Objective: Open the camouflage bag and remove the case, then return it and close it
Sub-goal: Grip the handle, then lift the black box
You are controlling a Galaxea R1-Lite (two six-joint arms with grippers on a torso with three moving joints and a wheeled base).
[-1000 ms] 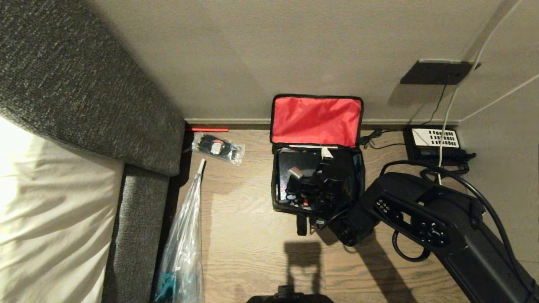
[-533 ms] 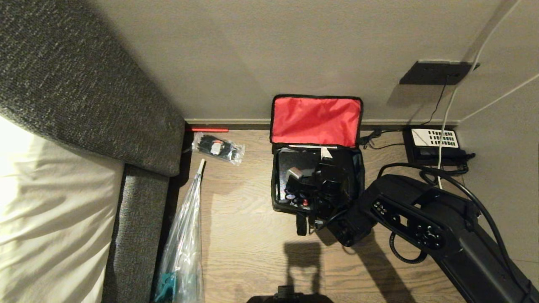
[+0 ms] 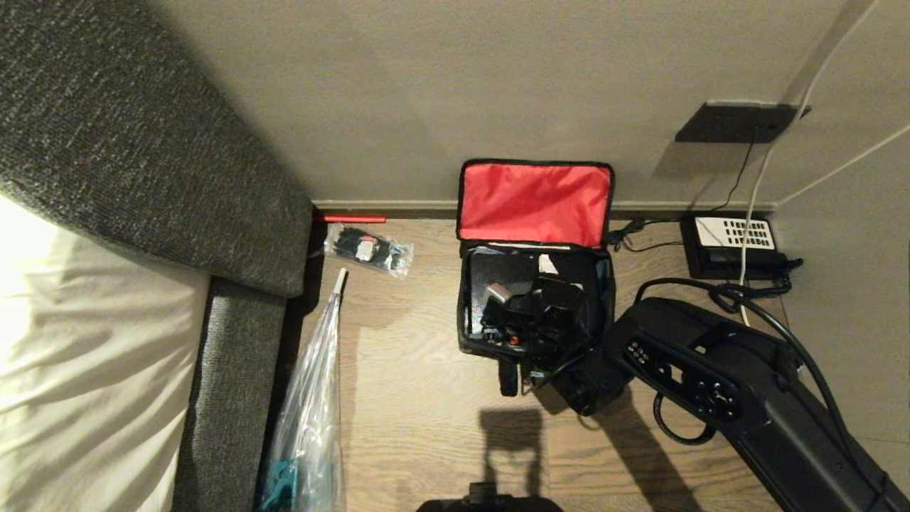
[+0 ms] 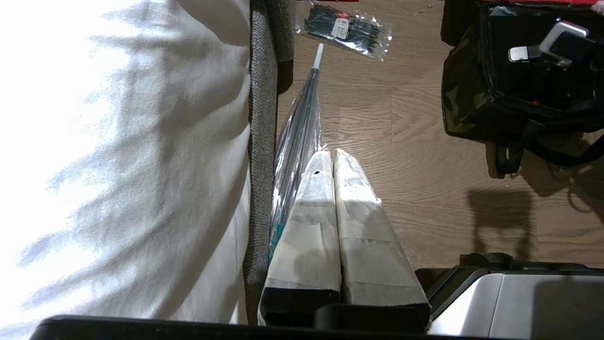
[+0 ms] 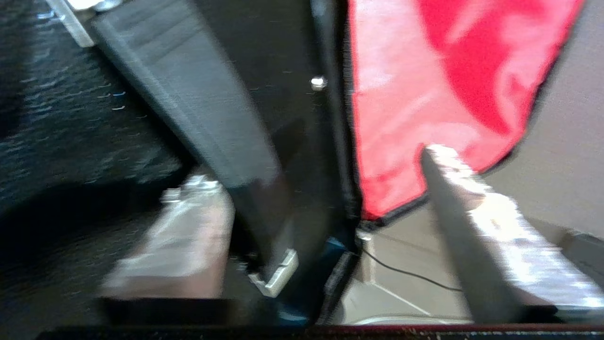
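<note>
Camouflage bag (image 3: 534,299) on the wood floor (image 3: 412,398) against the wall, lid thrown back, red lining (image 3: 534,203) facing up. Case (image 3: 498,274) lies flat inside the bag, glossy black, handle (image 5: 212,137) with a silver end showing in the right wrist view.

Right gripper (image 3: 522,320) reaches down into the bag mouth; fingers spread, one (image 5: 174,245) beside the handle, the other (image 5: 476,212) out by the lid edge. Nothing gripped that I can make out; contact with the handle cannot be told through the blur.

Left gripper (image 4: 332,158) parked over the floor by the sofa (image 3: 142,156), padded fingers pressed together, empty.

Clear packet of black items (image 3: 368,249) and telephone (image 3: 732,242) well apart from the bag
</note>
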